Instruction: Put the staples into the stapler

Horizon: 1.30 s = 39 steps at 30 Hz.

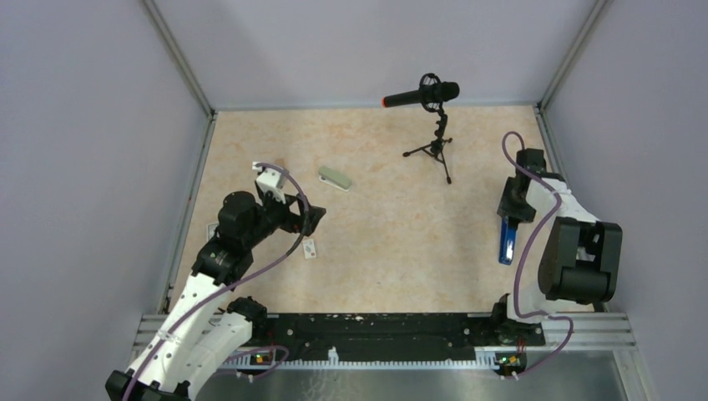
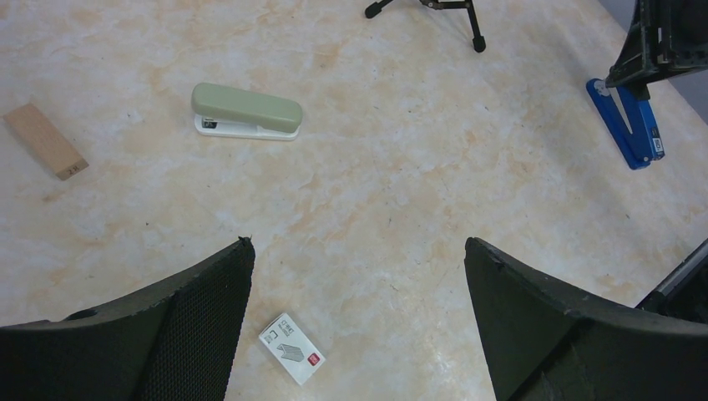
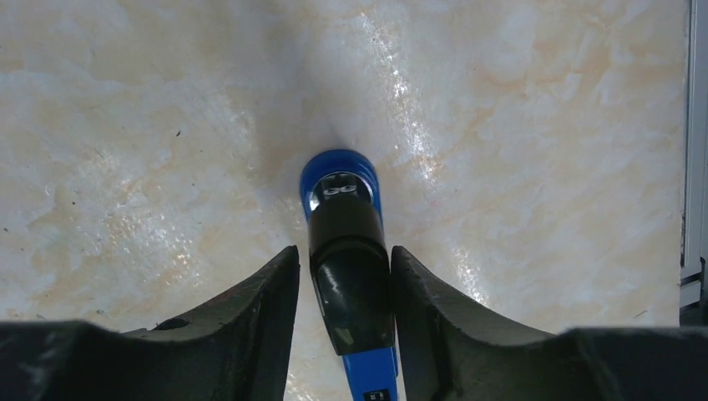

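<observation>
My black microphone, orange at the tip, stands on a small tripod near the far edge, right of middle. My blue stapler with its black end lies near the right edge. A brown wooden block lies flat on the marbled tabletop

One stapler is coloured pale green on top and white underneath. The staples box is white, marked with a grey picture and a small red spot. The other stapler is coloured bright blue with a black end. The table is patterned with cream and orange blotches.
</observation>
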{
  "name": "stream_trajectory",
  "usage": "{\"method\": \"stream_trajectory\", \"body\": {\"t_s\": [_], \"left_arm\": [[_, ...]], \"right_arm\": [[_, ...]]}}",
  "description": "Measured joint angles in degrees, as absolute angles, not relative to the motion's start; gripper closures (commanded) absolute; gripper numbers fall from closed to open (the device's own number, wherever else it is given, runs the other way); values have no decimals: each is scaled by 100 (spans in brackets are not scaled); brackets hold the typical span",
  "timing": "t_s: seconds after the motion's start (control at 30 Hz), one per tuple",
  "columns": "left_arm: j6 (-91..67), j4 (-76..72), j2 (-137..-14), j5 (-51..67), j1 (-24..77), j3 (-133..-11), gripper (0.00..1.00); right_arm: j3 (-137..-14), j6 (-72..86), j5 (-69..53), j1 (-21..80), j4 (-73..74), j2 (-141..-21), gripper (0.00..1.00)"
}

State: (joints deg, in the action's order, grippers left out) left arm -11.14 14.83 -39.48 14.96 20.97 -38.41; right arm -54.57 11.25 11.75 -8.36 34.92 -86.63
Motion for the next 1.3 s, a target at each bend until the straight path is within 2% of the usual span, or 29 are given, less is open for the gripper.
{"method": "stream_trajectory", "body": {"t_s": [0.13, 0.3, 0.43, 0.57, 0.7, 0.93, 1.2, 1.3], "left_arm": [[-1083, 1483, -3948, 1406, 2121, -3841, 1], [-1107, 1551, -3948, 956, 2150, -3846, 1], [-1194, 1702, -3948, 489, 2154, -3854, 1], [-1288, 1717, -3951, 517, 2158, -3854, 5], [-1479, 1723, -4010, 738, 2161, -3870, 6], [-2220, 1570, -4456, 1546, 2165, -4062, 16], [-3194, 683, -5221, 2724, 2180, -4014, 17], [-3291, 373, -5494, 2985, 2180, -4021, 22]], "right_arm": [[-5457, 1039, 1048, -891, 3470, -8691, 67], [-5457, 930, 886, -893, 3450, -8691, 83], [-5457, 849, 548, -851, 3395, -8639, 86], [-5454, 792, 327, -510, 3389, -8315, 89], [-5454, 753, 189, 499, 3332, -7629, 93], [-5435, 980, -460, 1752, 2904, -6624, 98], [-5389, 1201, -729, 3658, 2189, -6414, 100], [-5393, 1304, -770, 4167, 2058, -6436, 100]]}}
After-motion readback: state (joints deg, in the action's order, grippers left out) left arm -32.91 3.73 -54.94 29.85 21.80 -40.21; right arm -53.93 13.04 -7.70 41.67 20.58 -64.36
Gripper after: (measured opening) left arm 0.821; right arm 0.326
